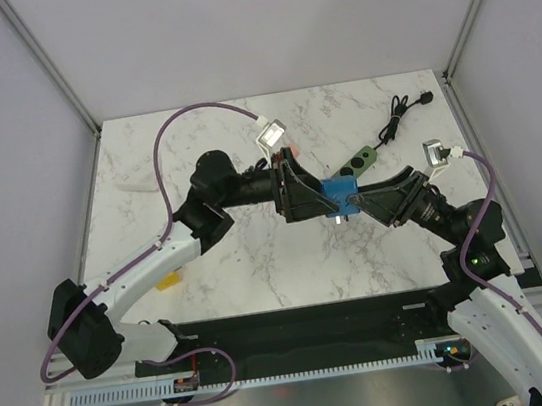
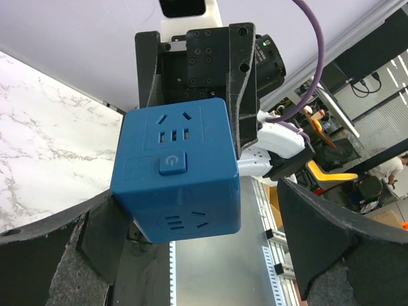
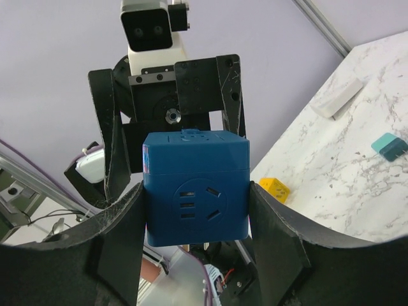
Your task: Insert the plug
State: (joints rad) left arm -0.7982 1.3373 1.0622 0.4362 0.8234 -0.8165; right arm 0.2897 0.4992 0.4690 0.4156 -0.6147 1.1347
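the two arms meet above the middle of the white marble table (image 1: 258, 255), and a blue plastic cube socket (image 1: 339, 196) hangs in the air between them. the right gripper (image 1: 364, 200) is clamped on it, one black finger pressed to each side, with a round socket face turned towards its wrist. the left gripper (image 1: 316, 197) faces it with its fingers spread wide around the cube; whether either finger touches it i cannot tell. beyond them a green power strip (image 1: 359, 162) lies on the table, its black cord (image 1: 396, 120) bunched up and its black plug (image 1: 425, 97) resting near the far right corner. a small yellow block (image 1: 169, 281) sits beside the left arm.
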